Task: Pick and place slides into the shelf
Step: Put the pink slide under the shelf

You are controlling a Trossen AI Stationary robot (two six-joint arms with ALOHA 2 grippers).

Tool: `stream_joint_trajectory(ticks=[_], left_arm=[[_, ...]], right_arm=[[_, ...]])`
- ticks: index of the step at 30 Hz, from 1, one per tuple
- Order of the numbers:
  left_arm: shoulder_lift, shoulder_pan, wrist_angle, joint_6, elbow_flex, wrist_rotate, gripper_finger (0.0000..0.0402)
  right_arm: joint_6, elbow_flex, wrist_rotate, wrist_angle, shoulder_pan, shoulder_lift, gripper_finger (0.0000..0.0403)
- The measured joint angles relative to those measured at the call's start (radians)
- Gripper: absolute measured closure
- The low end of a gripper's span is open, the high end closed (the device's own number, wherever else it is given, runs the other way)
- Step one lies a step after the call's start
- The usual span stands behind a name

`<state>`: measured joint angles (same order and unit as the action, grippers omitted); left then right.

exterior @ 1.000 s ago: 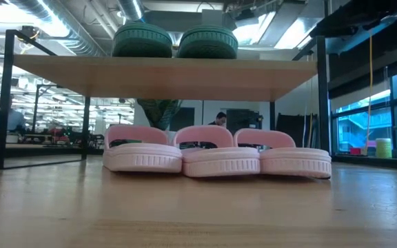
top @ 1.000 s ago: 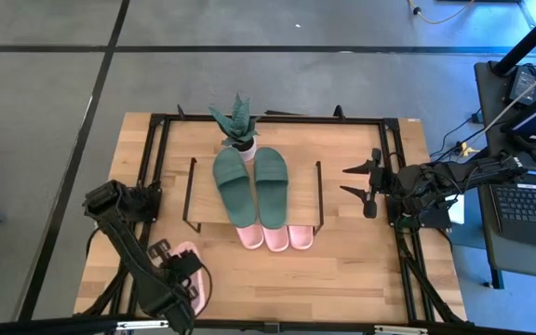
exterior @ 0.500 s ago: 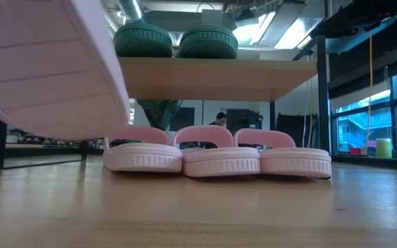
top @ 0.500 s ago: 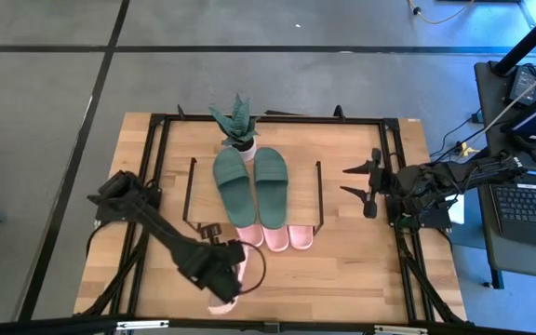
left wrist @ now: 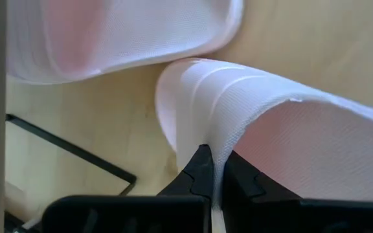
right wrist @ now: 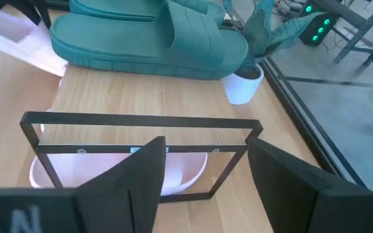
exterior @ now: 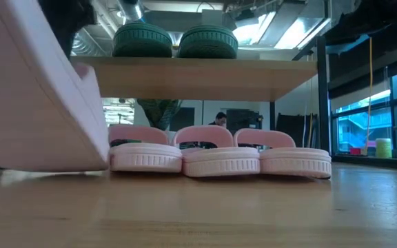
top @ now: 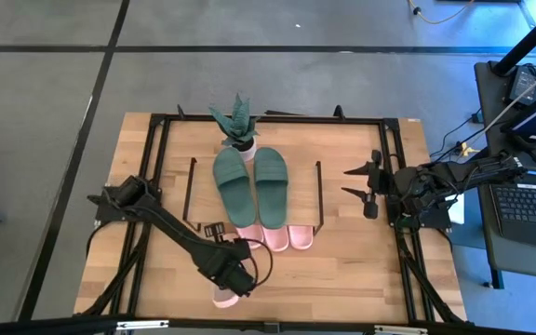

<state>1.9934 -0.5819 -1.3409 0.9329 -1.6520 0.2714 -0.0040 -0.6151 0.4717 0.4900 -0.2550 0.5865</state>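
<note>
Now from above the left gripper [top: 234,282] carries a pink slide [top: 223,296] near the shelf [top: 203,191], down low it looms left, and at the wrist the jaws pinch its soft, bendy strap edge, right gripper [top: 361,183] open.

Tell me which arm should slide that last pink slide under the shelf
Left. The left gripper is already shut on the pink slide, just in front of the shelf. The right gripper waits open beside the shelf's far end.
</note>
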Motion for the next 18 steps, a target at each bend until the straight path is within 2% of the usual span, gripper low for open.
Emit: stream_joint_trajectory(ticks=[10,18], left_arm=[[0.106,0.037,-0.108,-0.028,0.0,0.007,0.04],[0.142,0.056,-0.127,-0.061,0.0,0.072,0.04]], right_arm=[[0.004,0.0,0.0,0.001,0.0,0.001,0.0182],[0.025,0.0,0.0,0.008,0.0,0.001,0.0182]])
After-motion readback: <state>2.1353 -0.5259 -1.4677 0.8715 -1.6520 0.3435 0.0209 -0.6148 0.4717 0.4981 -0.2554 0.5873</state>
